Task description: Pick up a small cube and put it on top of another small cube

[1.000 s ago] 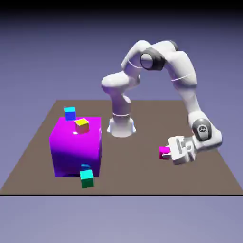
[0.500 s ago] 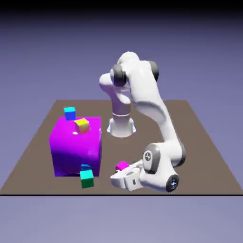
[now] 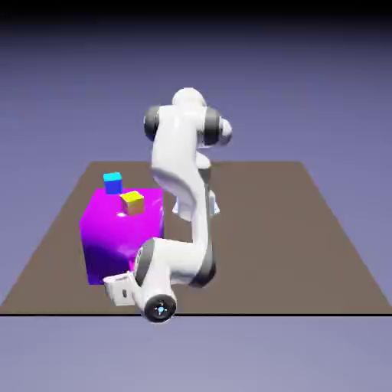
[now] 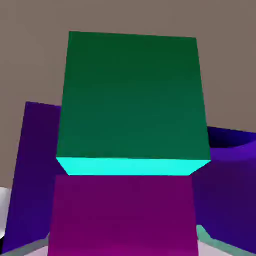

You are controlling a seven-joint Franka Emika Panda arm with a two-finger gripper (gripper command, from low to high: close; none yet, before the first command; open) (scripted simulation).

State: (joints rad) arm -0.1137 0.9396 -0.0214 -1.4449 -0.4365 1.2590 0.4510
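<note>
Pink cube against teal cube.
Gripper state: cannot tell. Pink cube likely light, rigid, smooth; grip opposite flat faces.

One white robot arm shows in the exterior view. One brown rectangular table lies under it. One large purple block stands on that table. Small cubes seen in the exterior view number two: one blue small cube and one yellow small cube. The hand view adds two more small cubes: one teal-green small cube and one magenta-pink small cube. That makes four small cubes across both views, each of a different colour, and five blocks in all counting the large purple one.
</note>
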